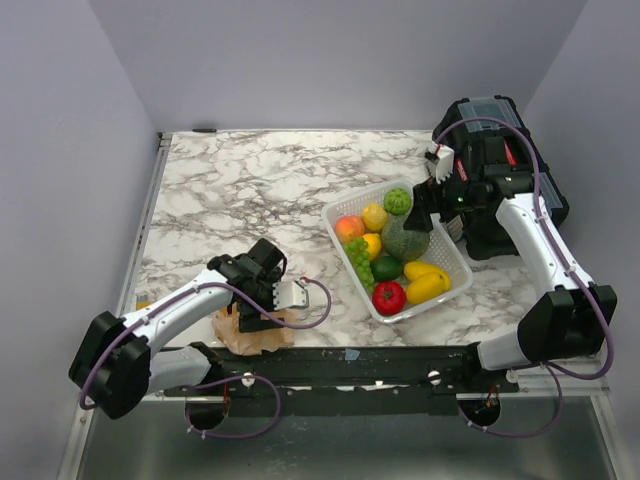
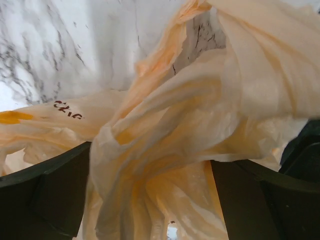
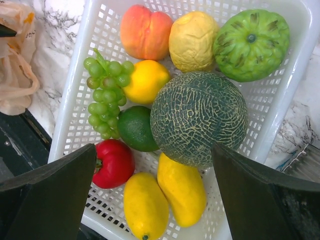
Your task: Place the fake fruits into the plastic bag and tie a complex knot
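Left wrist shows open left jaws straddling the plastic bag; right jaws open too. Pinch one layer toward one o'clock.

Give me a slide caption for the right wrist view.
Open right gripper hovers over the white basket of fake fruits, netted melon framed between its fingers.

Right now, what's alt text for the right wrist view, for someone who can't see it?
A white basket of fake fruit fills the view: a netted melon in the middle, beside a peach, grapes and a lime. The open right gripper frames the bottom corners; the bag lies far left.
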You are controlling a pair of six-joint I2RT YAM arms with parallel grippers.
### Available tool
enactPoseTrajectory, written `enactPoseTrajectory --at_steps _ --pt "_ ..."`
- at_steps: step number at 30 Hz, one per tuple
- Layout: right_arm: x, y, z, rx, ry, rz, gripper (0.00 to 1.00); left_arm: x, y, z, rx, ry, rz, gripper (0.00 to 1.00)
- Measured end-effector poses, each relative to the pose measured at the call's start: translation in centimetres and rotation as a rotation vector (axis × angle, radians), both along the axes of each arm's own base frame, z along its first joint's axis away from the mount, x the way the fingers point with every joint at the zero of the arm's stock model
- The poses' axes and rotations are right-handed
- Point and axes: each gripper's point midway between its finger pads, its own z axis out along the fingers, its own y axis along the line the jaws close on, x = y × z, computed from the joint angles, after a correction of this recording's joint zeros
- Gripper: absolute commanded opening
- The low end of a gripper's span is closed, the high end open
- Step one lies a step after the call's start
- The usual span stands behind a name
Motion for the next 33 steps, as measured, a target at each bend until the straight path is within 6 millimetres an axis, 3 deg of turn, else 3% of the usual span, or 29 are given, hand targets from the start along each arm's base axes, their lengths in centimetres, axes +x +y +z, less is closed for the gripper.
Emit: enactPoseTrajectory --at_steps 3,7,9,11,16,20,25,29,33 --pt "-0.1 0.0 -0.3 0.0 0.006 0.0 1.0 -0.2 0.8 -1.4 0.05 0.01 -0.002 0.5" --pt "0.0 0.2 -0.6 0.014 0.014 0.006 1.0 0.1 0.3 -1.0 0.024 0.003 0.031 0.26" --pt "0.2 0.5 -0.4 0.033 0.009 0.007 1.0 0.5 -0.7 0.7 -0.052 -0.005 0.081 0.13" --pt "0.5 1.0 -0.1 0.056 0.012 0.013 1.0 1.8 -2.5 4.3 -0.198 -0.046 0.155 0.0" --pt "2.1 4.0 1.4 0.082 0.002 0.082 1.0 6.2 -4.8 15.4 -0.6 -0.157 0.408 0.0" --pt "1.4 7.3 2.0 0.116 0.018 0.155 1.0 8.4 -4.6 20.2 -0.812 -0.132 0.649 0.0" --pt "-1.0 11.7 2.5 0.142 0.012 0.269 1.0 10.5 -3.6 22.2 -1.062 0.044 0.938 0.0" --pt "-4.2 15.8 2.3 0.127 -0.015 0.413 1.0 11.0 -4.2 21.5 -1.194 0.309 1.081 0.0" --pt "-6.6 18.4 2.1 0.089 -0.068 0.526 1.0 10.5 -5.2 21.2 -1.226 0.496 1.119 0.0"
